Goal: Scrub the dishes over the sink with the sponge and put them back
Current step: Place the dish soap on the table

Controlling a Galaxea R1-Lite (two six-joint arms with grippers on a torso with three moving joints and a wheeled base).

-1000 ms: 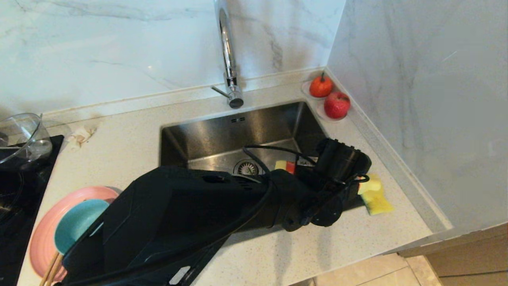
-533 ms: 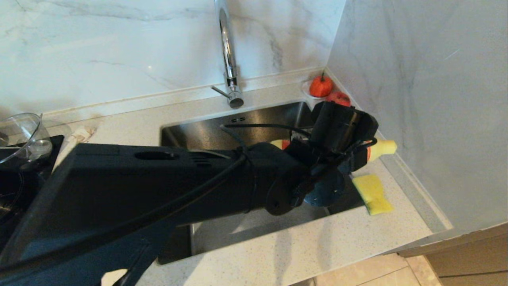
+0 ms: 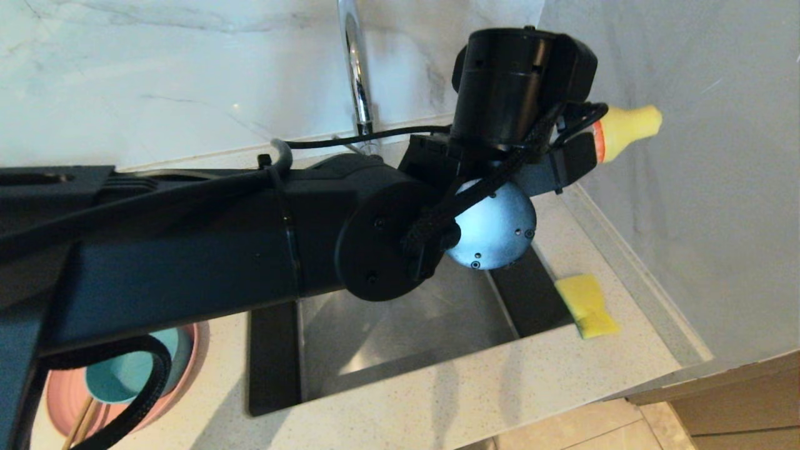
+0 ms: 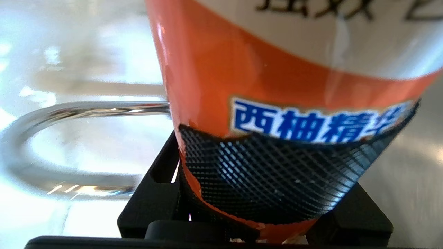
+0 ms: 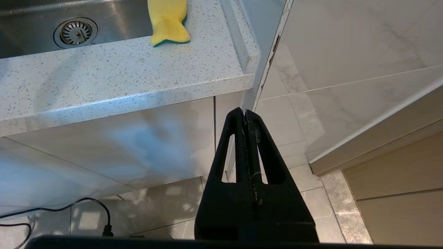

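Observation:
My left gripper is shut on an orange-and-white detergent bottle whose yellow cap points toward the right wall, high over the sink's far right corner. A ribbed black pad presses against the bottle's label. The yellow sponge lies on the counter by the sink's right rim, also seen as the sponge in the right wrist view. The teal bowl sits in the pink plate at the left, mostly behind my left arm. My right gripper hangs shut above and out past the counter edge.
The chrome tap rises behind the sink, close beside the lifted bottle. The marble side wall stands just right of the cap. Wooden chopsticks rest by the plate. The drain strainer shows in the basin.
My left arm has lifted the bottle from beside the sponge at the sink's right rim up to tap height, and the sponge is now fully uncovered. The right arm has stayed still.

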